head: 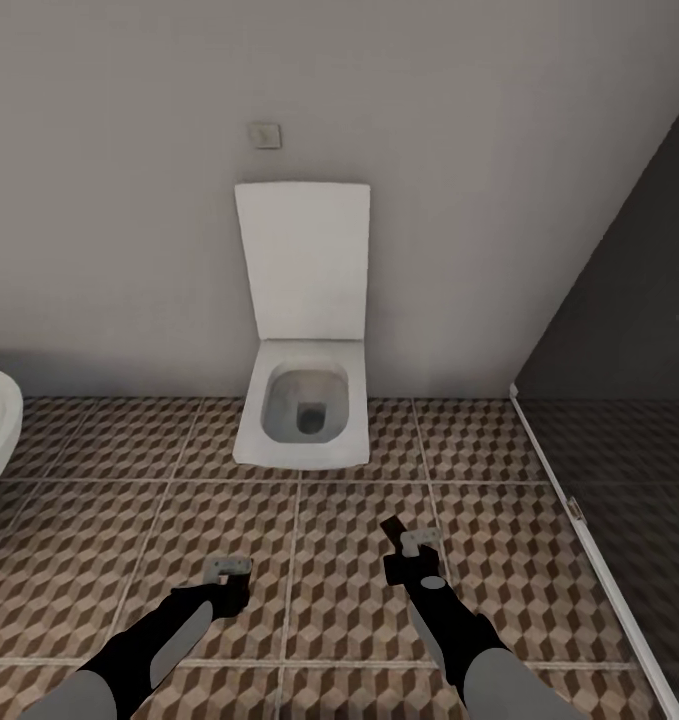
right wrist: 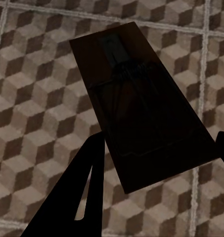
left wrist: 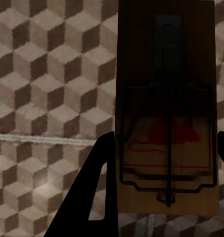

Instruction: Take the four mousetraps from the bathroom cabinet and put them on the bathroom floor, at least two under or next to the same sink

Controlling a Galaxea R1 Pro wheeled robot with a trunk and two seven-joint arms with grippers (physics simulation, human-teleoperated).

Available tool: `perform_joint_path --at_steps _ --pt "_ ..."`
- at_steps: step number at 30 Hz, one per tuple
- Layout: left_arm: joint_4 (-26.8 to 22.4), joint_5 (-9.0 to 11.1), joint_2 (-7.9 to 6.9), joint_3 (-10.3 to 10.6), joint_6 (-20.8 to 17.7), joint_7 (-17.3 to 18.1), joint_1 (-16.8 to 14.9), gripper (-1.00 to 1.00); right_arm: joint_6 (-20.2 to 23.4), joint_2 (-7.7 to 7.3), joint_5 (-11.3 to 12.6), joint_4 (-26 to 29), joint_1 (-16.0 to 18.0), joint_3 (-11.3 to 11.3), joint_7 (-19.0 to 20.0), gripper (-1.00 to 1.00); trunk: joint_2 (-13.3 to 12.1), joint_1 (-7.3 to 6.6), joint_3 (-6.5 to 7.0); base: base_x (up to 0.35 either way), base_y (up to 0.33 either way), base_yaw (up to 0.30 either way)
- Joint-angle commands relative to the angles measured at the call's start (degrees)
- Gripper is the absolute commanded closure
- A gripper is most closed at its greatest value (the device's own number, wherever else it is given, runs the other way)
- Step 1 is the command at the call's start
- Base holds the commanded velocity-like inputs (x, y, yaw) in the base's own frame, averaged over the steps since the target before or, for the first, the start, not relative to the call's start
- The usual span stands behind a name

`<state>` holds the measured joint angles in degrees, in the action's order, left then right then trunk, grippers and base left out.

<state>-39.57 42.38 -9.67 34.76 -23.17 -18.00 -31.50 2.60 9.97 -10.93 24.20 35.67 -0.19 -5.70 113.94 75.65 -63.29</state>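
Risk: both grippers, left (left wrist: 163, 192) and right (right wrist: 158, 177), clamp mousetraps (left wrist: 166, 106) above floor (head: 329, 560) by toilet (head: 301, 410); release here misses sink.

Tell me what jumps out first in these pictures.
The white toilet with its lid up stands against the wall, dead ahead on the cube-patterned bathroom floor. Each wrist view has a mousetrap between dark fingers: left mousetrap with a red mark, right mousetrap in shadow.

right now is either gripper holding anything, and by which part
Both are. The left gripper pinches a mousetrap by its long side edges near one end; the right gripper holds another mousetrap the same way.
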Motion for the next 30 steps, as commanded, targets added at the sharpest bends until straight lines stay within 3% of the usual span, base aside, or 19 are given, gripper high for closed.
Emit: perform_joint_path --at_steps 1,4,30 --pt "-0.14 0.51 -0.09 0.40 -0.09 -0.64 -0.05 1.00 0.29 0.02 -0.58 0.05 0.01 0.02 -0.45 1.00 0.02 -0.01 -0.09 0.002 0.000 0.000" --pt "-0.14 0.51 -0.09 0.40 -0.11 -0.64 -0.05 1.00 0.29 0.02 -0.58 0.05 0.01 0.02 -0.45 1.00 0.02 -0.01 -0.22 0.001 0.000 0.000" --pt "-0.16 0.51 -0.05 0.48 -0.11 -0.64 -0.05 1.00 0.26 0.02 -0.67 0.05 0.01 0.06 -0.45 1.00 10.45 5.70 -6.40 0.000 0.000 0.000"
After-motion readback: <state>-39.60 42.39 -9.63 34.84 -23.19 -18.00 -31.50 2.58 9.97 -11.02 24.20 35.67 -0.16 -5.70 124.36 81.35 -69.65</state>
